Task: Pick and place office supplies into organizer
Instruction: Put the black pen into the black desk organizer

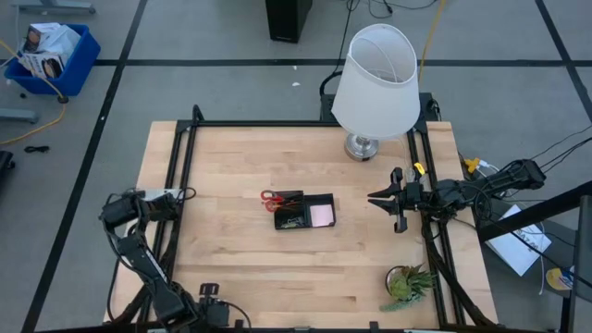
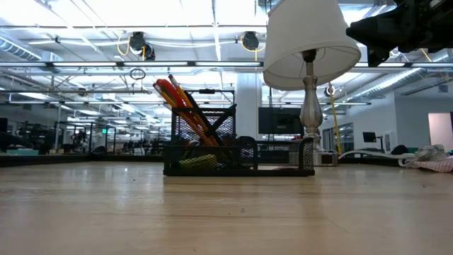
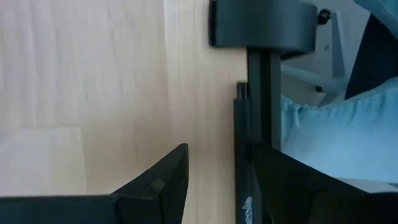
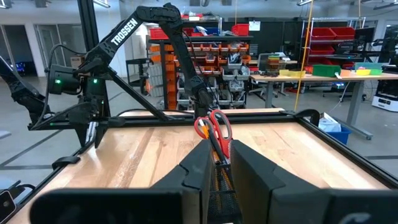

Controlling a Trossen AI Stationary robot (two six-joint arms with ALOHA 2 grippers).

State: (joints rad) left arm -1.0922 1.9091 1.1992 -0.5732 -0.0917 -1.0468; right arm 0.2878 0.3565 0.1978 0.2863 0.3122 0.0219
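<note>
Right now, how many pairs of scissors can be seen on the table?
1. The red-handled scissors stand in the taller left section of the black organizer at the table's middle, handles up. Other scissors could be hidden inside the organizer, but none shows.

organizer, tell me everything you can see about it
The organizer is a small black wire-mesh desk tray standing upright near the middle of the wooden table, apart from the lamp. Its taller section holds red-handled scissors, orange pencils and black pens, all leaning. A low compartment holds a pink sticky-note pad, and a yellow-green piece lies low inside. Neither end effector touches it.
</note>
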